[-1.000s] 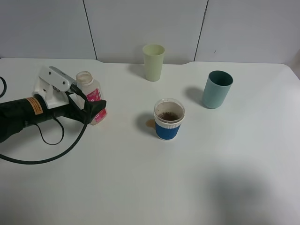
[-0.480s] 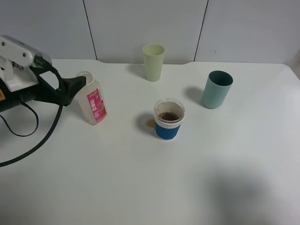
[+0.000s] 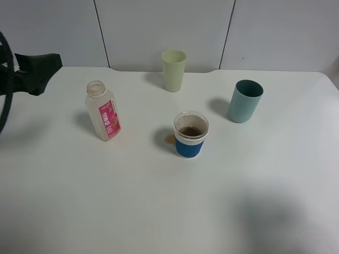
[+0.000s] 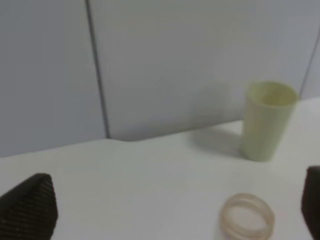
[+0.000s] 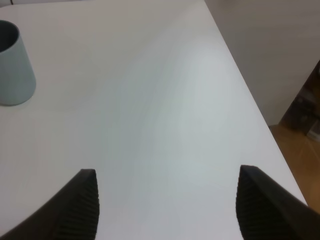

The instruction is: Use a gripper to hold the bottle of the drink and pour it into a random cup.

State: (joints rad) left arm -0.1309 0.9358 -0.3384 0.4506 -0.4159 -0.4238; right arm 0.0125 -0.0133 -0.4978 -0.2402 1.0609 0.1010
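The bottle of the drink stands upright and capless on the white table, left of centre, with its pink label facing front. Only its open neck shows in the left wrist view. The cup with the blue sleeve stands at the middle and holds brown drink. My left gripper is at the far left edge, raised and apart from the bottle. Its black fingertips stand wide apart with nothing between them. My right gripper is open and empty over bare table, and is out of the exterior view.
A pale green tumbler stands at the back, also seen in the left wrist view. A teal tumbler stands at the right, also seen in the right wrist view. A small brown spot lies left of the cup. The table's right edge is near the right gripper.
My left gripper has let go of the bottle and drawn back up and to the left. The bottle stays upright where it was set. The cups have not moved.
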